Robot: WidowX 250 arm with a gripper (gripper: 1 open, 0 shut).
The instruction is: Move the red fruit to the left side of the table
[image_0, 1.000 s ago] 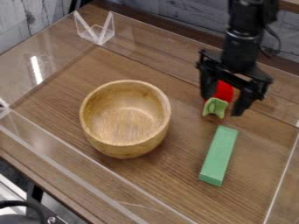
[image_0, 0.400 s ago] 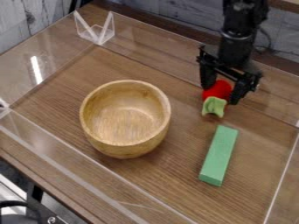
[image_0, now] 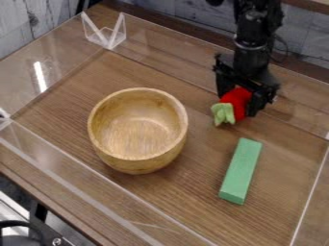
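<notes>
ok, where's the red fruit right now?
In the camera view it's right of centre, upper half: the red fruit sits at the open hand, above the green block.

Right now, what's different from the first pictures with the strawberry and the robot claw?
The black robot claw shifted a little toward the picture's left around the small red toy strawberry. The strawberry's green leafy cap turned and slid slightly left too. I can't tell if the claw grips it. The round light wooden bowl and long green block stayed put.
</notes>
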